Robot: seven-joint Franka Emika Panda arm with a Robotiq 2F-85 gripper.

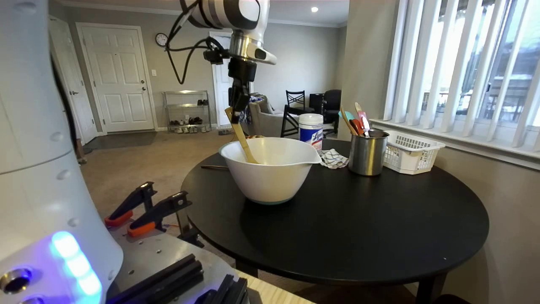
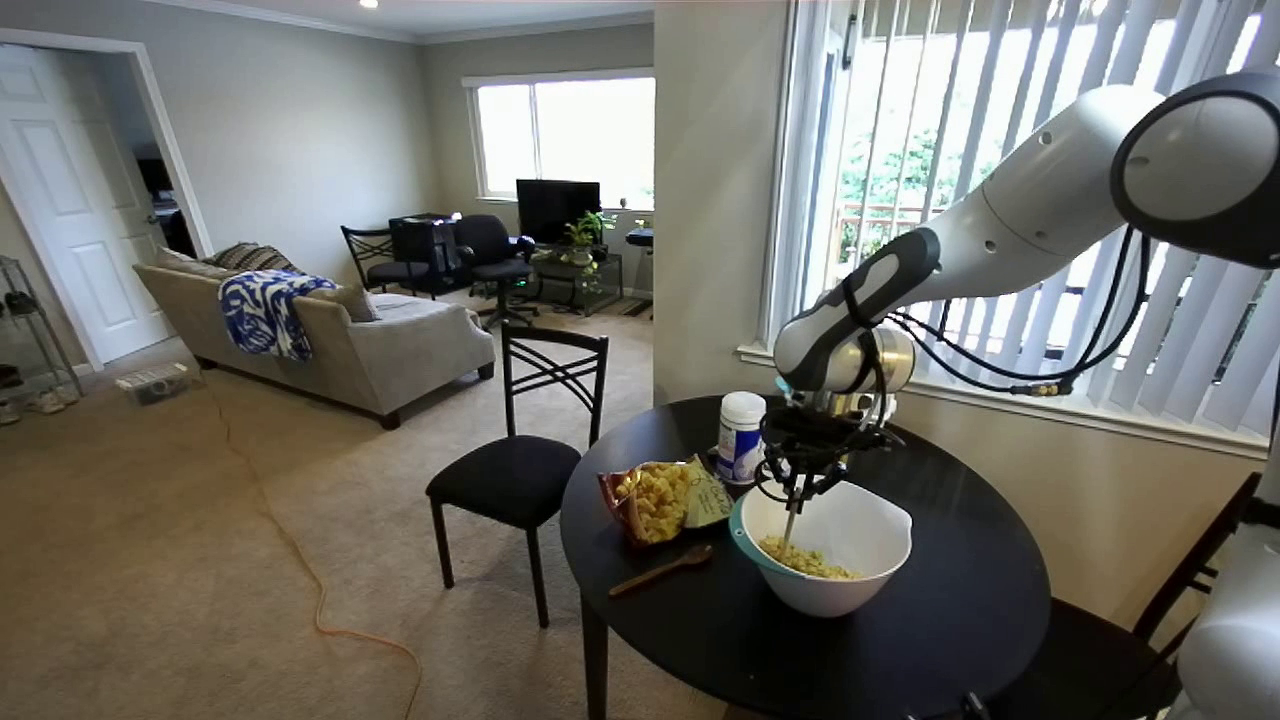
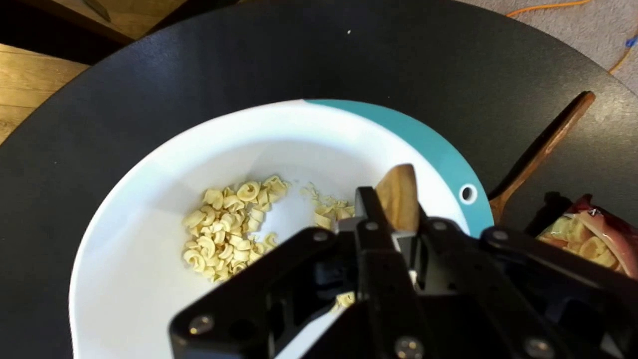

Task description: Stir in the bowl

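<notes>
The large white bowl (image 1: 274, 181) stands upright on the round black table; it also shows in an exterior view (image 2: 850, 590) and in the wrist view (image 3: 124, 224), with a teal rim part. Pale curled pasta (image 3: 219, 234) lies on its bottom, also seen in an exterior view (image 2: 805, 558), with a bare white patch in the middle. My gripper (image 1: 236, 116) is above the bowl, near its rim, and is shut on a wooden utensil (image 1: 243, 139). The utensil slants down into the bowl; its lower end is hidden in both exterior views. In the wrist view its top (image 3: 398, 199) sticks out between the fingers.
A wooden spoon (image 2: 660, 570) and an open snack bag (image 2: 660, 505) lie beside the bowl. A wipes canister (image 1: 311, 128), a checked cloth (image 1: 334, 159), a metal utensil cup (image 1: 368, 154) and a white basket (image 1: 415, 152) stand farther along the black table (image 1: 379, 228).
</notes>
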